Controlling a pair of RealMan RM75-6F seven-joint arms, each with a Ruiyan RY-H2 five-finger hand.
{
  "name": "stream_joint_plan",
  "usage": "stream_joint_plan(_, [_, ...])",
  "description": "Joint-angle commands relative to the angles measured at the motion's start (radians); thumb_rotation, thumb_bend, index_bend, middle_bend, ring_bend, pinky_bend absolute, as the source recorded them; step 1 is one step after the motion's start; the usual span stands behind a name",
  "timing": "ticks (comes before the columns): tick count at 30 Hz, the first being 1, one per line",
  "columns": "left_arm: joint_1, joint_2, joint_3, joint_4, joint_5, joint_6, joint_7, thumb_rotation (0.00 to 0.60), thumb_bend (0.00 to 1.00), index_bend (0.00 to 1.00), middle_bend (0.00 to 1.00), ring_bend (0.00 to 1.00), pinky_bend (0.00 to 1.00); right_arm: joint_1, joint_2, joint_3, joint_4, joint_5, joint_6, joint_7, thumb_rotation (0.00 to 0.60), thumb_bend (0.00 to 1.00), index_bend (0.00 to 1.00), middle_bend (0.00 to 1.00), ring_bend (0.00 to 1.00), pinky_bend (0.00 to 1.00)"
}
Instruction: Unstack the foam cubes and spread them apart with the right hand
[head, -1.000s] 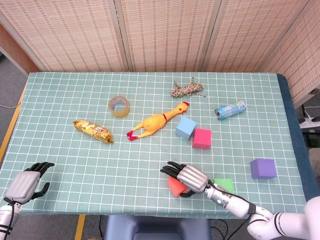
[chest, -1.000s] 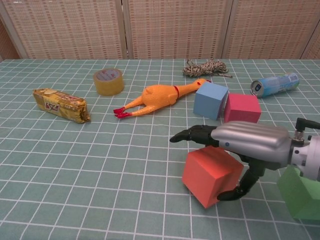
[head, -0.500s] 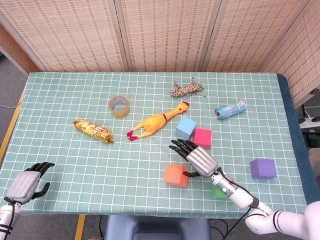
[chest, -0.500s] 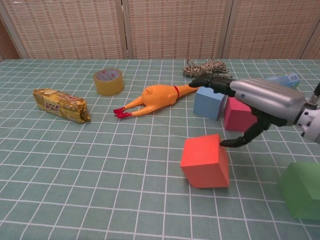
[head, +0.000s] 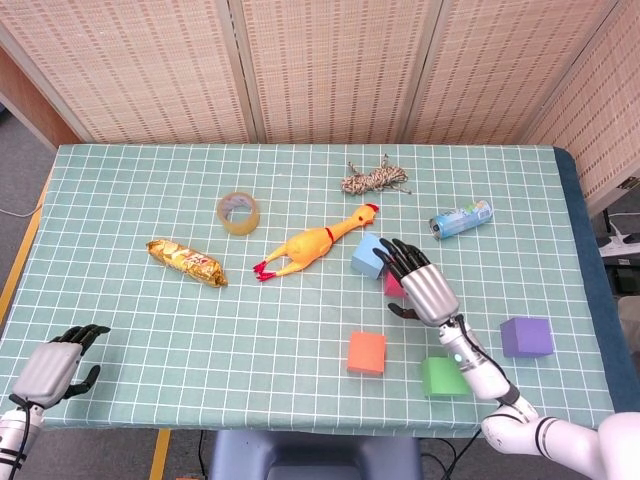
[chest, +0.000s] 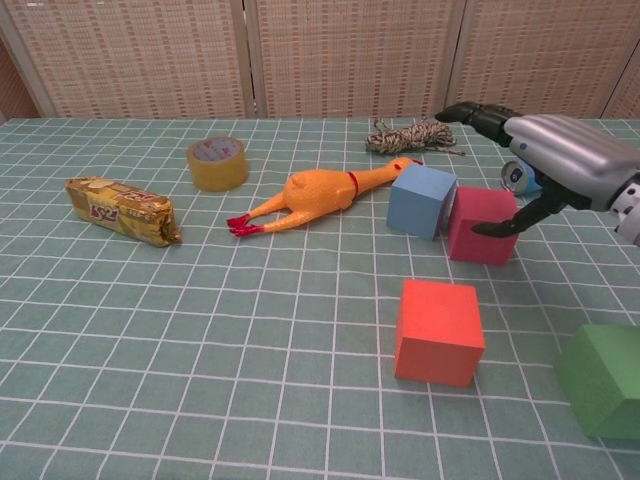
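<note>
So we're in the spreading-out part now, nothing looks stacked: the orange cube sits alone on the near side of the table, the green cube is just right of it near the front edge, and the purple cube is off further right. The pair left to deal with, we reckon, is the blue cube and the pink cube, which sit touching each other in the middle. Our right hand hovers above the pink one, fingers apart and holding nothing. Next we'd want to come down and get a wrap on the pink cube, then pull it clear of the blue one without bumping the rubber chicken. Left hand is parked at the near-left corner, fingers loosely curled, empty.
</note>
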Motion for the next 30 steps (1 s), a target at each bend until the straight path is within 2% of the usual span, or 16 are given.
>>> stream_joint_plan(1, [0.0, 0.0, 0.0, 0.0, 0.0, 0.001, -0.001, 0.6, 0.47, 0.2, 0.2, 0.19, 0.39, -0.008, -0.003, 0.014, 0.01, 0.039, -0.021, -0.039, 0.6, 0.06, 0.0, 0.0, 0.0, 0.15])
stream_joint_plan(11, [0.0, 0.0, 0.0, 0.001, 0.0, -0.001, -0.003, 0.6, 0.47, 0.2, 0.2, 0.19, 0.39, -0.014, 0.015, 0.061, -0.041, 0.216, -0.159, -0.164, 0.6, 0.06, 0.0, 0.0, 0.0, 0.15])
stream_joint_plan(19, [0.0, 0.002, 0.001, 0.0, 0.003, 0.001, -0.007, 0.6, 0.47, 0.21, 0.2, 0.19, 0.39, 0.003, -0.017, 0.082, 0.012, 0.271, -0.215, -0.171, 0.6, 0.06, 0.0, 0.0, 0.0, 0.17])
stream_joint_plan(23, [-0.001, 0.002, 0.001, 0.001, 0.003, -0.001, -0.008, 0.6, 0.47, 0.2, 0.2, 0.19, 0.39, 0.011, -0.04, 0.086, 0.049, 0.267, -0.219, -0.147, 0.6, 0.06, 0.0, 0.06, 0.03, 0.26])
stream_joint_plan(30, [0.0, 0.001, 0.001, 0.001, 0.004, 0.001, -0.008, 0.6, 0.47, 0.21, 0.2, 0.19, 0.39, 0.014, -0.064, 0.076, 0.084, 0.259, -0.226, -0.129, 0.6, 0.06, 0.03, 0.17, 0.11, 0.34])
